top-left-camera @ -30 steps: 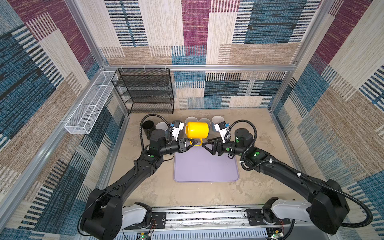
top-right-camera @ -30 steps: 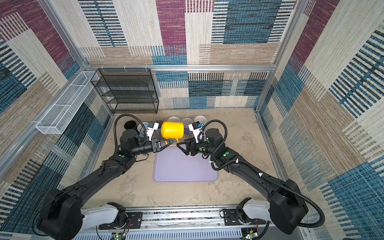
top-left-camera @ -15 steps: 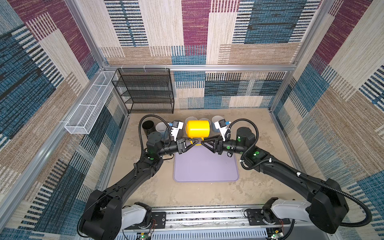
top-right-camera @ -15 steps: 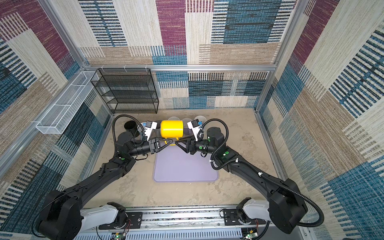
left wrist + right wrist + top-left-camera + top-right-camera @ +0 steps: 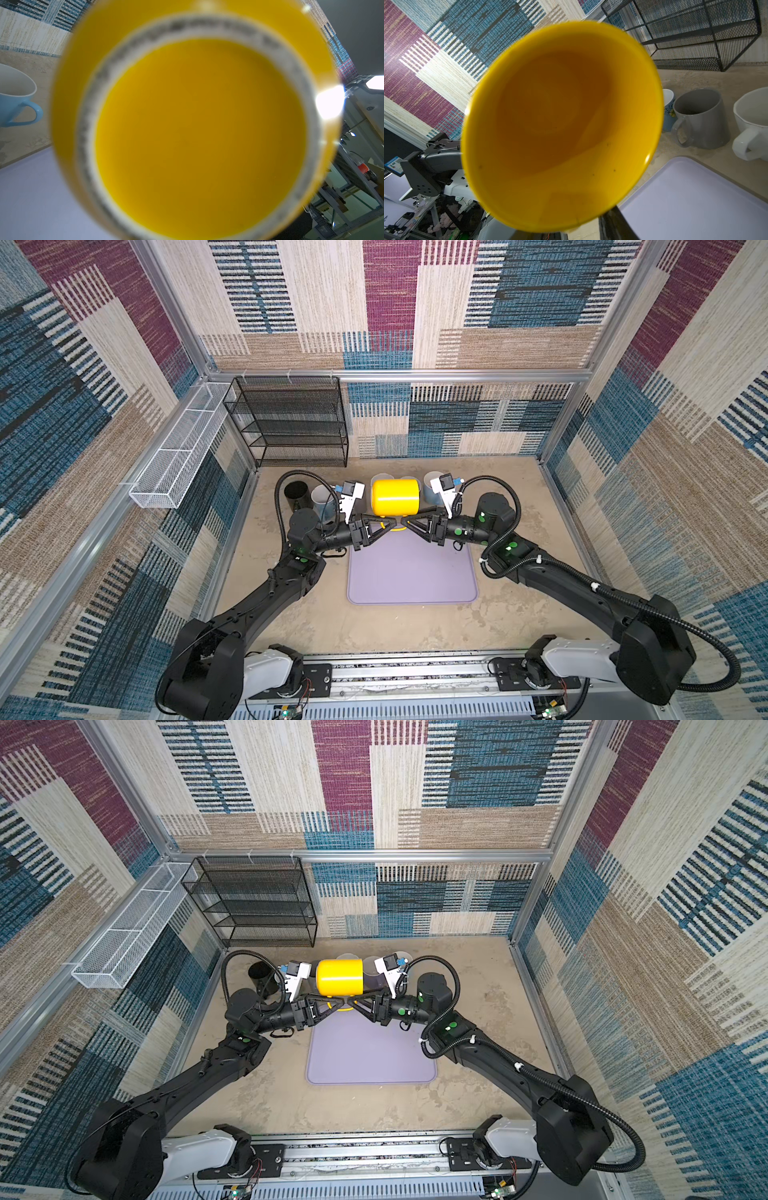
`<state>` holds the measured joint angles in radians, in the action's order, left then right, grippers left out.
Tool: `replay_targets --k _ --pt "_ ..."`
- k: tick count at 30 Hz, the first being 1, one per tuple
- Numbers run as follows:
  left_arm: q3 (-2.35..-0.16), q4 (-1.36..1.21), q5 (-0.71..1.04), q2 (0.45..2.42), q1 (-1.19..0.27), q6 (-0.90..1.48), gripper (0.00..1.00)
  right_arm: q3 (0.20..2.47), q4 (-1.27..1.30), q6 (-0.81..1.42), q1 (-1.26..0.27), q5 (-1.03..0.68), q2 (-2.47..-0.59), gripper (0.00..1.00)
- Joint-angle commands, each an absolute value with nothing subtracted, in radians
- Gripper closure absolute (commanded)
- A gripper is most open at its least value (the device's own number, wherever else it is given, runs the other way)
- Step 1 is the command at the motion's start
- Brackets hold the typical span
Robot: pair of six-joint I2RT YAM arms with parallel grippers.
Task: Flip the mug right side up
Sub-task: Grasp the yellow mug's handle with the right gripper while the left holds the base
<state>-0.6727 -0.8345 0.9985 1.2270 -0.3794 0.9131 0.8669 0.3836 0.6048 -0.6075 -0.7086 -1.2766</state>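
Observation:
The yellow mug [image 5: 395, 497] [image 5: 338, 977] hangs on its side in the air over the far edge of the purple mat [image 5: 411, 568]. Its base [image 5: 197, 135] fills the left wrist view, and its open mouth [image 5: 560, 124] faces the right wrist camera. The handle [image 5: 395, 529] points toward the front. My left gripper [image 5: 391, 526] [image 5: 337, 1003] is shut on that handle from the left. My right gripper [image 5: 409, 526] [image 5: 353, 1003] meets it from the right, its fingers closing around the same handle. Both dark right fingers show past the rim.
Behind the mug stand a black cup [image 5: 296, 493], a grey mug [image 5: 702, 118], a white mug [image 5: 753, 124], a blue flowered mug [image 5: 667, 108] and a light blue cup [image 5: 14, 97]. A black wire rack [image 5: 291, 423] and a white wire basket [image 5: 178, 452] line the back left.
My right gripper has come in to the handle and its jaws have narrowed on it. The mug has levelled a little; my left gripper keeps its hold.

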Motion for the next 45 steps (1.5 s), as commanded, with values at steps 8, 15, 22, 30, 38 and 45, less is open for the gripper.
replay_targets --k 8,15,22,30,38,45 --pt "-0.672 -0.948 1.025 1.22 -0.378 0.927 1.0 0.854 0.613 0.721 -0.609 -0.801 -1.292 0.65" --pt "-0.666 -0.949 1.019 1.217 -0.379 0.927 1.0 0.849 0.669 0.758 -0.609 -0.826 -1.299 0.67" --pt "-0.667 -0.946 1.019 1.221 -0.379 0.927 1.0 0.844 0.724 0.788 -0.609 -0.847 -1.314 0.71" --pt "-0.664 -0.955 1.019 1.228 -0.38 0.931 1.0 0.845 0.749 0.804 -0.609 -0.859 -1.319 0.72" --pt "-0.666 -0.977 1.024 1.244 -0.383 0.947 1.0 0.849 0.761 0.81 -0.609 -0.862 -1.327 0.73" --pt "-0.667 -0.976 1.031 1.244 -0.385 0.946 1.0 0.851 0.768 0.814 -0.609 -0.862 -1.331 0.73"
